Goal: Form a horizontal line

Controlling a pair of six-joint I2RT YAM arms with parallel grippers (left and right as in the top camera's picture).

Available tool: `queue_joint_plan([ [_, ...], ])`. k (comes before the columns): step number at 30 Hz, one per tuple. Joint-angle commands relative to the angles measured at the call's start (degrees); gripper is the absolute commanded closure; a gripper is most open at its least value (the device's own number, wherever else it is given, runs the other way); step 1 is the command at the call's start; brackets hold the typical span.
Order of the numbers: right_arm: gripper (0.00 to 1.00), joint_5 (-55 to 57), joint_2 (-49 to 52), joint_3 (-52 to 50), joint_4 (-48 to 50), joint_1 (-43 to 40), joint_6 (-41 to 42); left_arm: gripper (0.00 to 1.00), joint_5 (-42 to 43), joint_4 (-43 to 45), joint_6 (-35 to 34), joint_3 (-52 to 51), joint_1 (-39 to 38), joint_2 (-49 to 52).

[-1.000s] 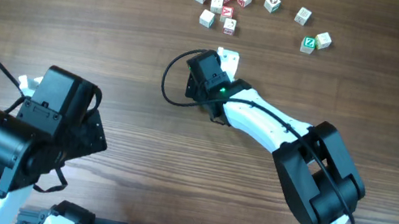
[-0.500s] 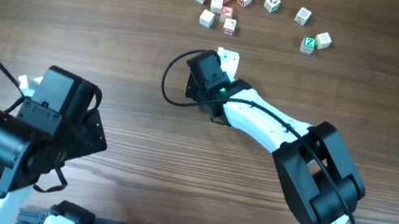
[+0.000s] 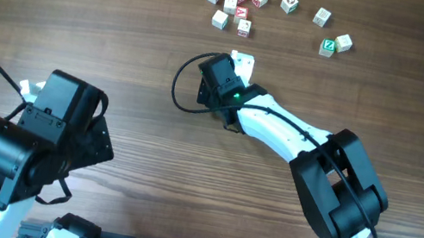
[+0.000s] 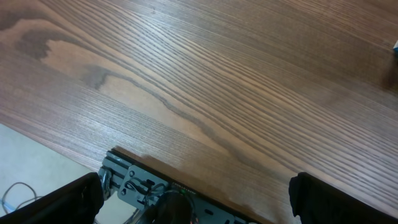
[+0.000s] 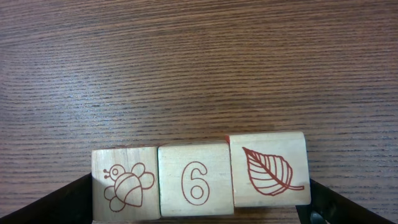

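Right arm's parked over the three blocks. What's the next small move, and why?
Probably close the right gripper on the three cubes. The bee cube, 6 cube and leaf cube already touch edge to edge in a row between the jaws, though the leaf cube sits slightly out of line.

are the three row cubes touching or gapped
Touching: the bee cube, 6 cube and leaf cube sit edge to edge with no gaps.
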Motion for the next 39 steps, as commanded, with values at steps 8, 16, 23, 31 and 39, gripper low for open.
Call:
queue_joint_plan([
  [8, 0.0, -2.47, -2.38, 1.18, -0.35, -0.13, 0.22, 0.0, -0.94, -0.04, -0.98, -0.15, 0.26, 0.15],
  [16, 0.0, -2.45, -2.58, 1.18, -0.81, -0.13, -1.14, 0.0, -0.94, -0.04, -0.98, -0.15, 0.26, 0.15],
  [23, 0.01, -1.79, -2.58, 1.18, -1.6, -0.13, -2.56, 0.0, -0.94, -0.04, -0.98, -0.15, 0.26, 0.15],
  [31, 0.0, -2.71, -2.71, 2.29, -1.9, -0.13, -2.58, 0.0, -0.94, -0.04, -1.01, -0.15, 0.26, 0.15],
  [39, 0.0, -3.76, -6.99, 2.82, -5.86, -0.13, -2.34, 0.0, -0.94, -0.04, -1.01, -0.15, 0.26, 0.15],
])
